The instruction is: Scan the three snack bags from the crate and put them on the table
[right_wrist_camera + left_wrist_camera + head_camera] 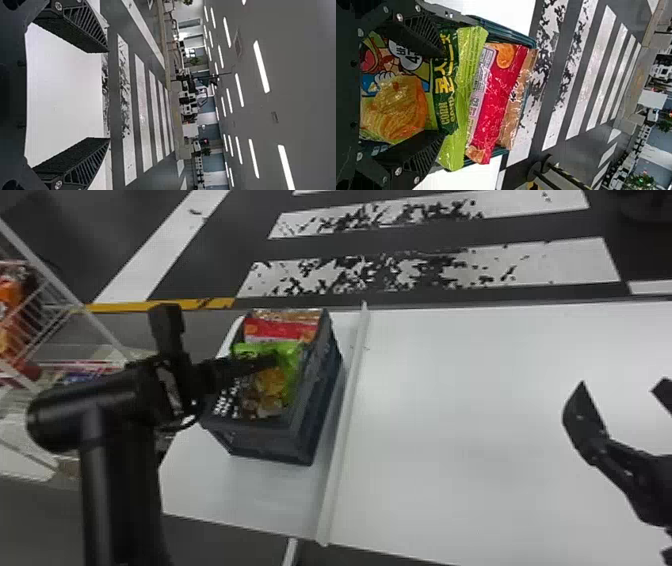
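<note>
My left gripper (267, 362) is over the dark crate (270, 432), above the green snack bag (292, 377). In the left wrist view the left gripper (445, 95) has its fingers wide apart on either side of the green bag (395, 107), not closed on it. A red snack bag (498, 95) and a brown one (520, 99) stand behind it in the crate. The right gripper (620, 390) is over the right part of the white table; in the right wrist view the right gripper (109, 95) stands open with nothing between its fingers.
The crate stands on the table's left part, beside a raised white strip (345, 415). The white table (450, 415) stretches right of that strip. A wire rack (55, 305) with packaged goods is at the far left.
</note>
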Robot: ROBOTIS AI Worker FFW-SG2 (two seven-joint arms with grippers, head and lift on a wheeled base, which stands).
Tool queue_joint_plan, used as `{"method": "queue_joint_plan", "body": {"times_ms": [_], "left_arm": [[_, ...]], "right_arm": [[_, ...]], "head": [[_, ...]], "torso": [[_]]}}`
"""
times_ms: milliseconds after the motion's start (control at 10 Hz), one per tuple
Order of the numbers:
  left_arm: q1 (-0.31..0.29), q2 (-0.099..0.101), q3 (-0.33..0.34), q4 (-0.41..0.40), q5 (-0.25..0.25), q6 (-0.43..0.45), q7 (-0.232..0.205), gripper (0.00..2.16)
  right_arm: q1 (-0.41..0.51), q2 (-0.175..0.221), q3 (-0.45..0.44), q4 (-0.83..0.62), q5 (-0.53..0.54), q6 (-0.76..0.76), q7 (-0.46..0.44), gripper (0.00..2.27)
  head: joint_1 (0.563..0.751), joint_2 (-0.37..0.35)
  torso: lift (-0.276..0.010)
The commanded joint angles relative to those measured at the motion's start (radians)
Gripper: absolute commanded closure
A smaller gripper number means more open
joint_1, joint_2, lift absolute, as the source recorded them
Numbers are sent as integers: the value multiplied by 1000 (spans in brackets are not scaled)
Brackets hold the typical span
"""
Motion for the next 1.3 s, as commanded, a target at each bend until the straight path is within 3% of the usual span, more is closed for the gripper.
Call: {"method": "queue_joint_plan", "body": {"times_ms": [0,200,300,500,700,900,1200], "left_arm": [[-29,0,-15,50,-32,12,-16,691],[-23,-2,-18,61,-20,12,2,1882],[-3,-2,-17,50,-9,2,18,2138],[54,-3,14,-28,2,-59,30,2138],[114,-3,42,-117,12,-87,81,2138],[187,-15,58,-218,26,-145,133,2138],[233,-41,63,-312,61,-172,185,2138]], "right_arm": [[-3,0,1,10,0,-3,0,87],[-3,-3,1,20,-2,-6,0,87],[-3,-2,1,20,-2,-9,0,87],[-3,1,3,20,-6,-9,0,87],[-4,5,8,18,-8,-12,0,87],[-6,5,9,20,-6,-12,0,87],[-6,6,9,17,-3,-18,0,87]], "head": [[695,273],[695,268],[695,269],[695,273],[695,289],[695,320],[695,327]], "torso": [[-94],[-94],[-94],[-94],[-94],[-94],[-94]]}}
